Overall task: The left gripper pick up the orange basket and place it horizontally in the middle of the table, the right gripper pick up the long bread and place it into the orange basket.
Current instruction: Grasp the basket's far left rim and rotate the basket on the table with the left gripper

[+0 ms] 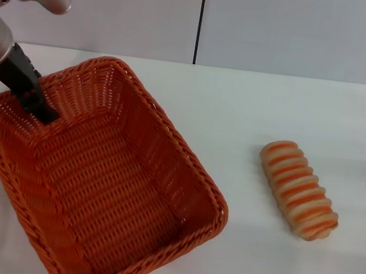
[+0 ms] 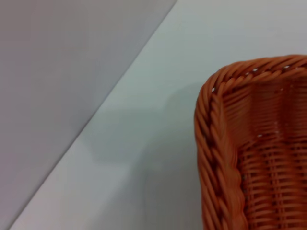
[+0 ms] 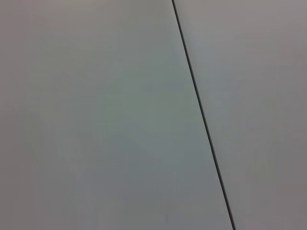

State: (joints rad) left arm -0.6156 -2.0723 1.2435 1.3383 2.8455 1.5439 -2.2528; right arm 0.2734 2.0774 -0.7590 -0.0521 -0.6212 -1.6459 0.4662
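Basket stage under way; bread untouched.

Left gripper [image 1: 37,104] sits at far-left rim of orange basket [image 1: 104,187], grip state unreadable; basket lies skewed, left of table [image 1: 274,116] centre. Long bread [image 1: 298,189] rests well apart, right. Right gripper unseen.

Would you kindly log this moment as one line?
left end effector: at orange basket far rim | long bread: on table, outside basket | right end effector: unseen
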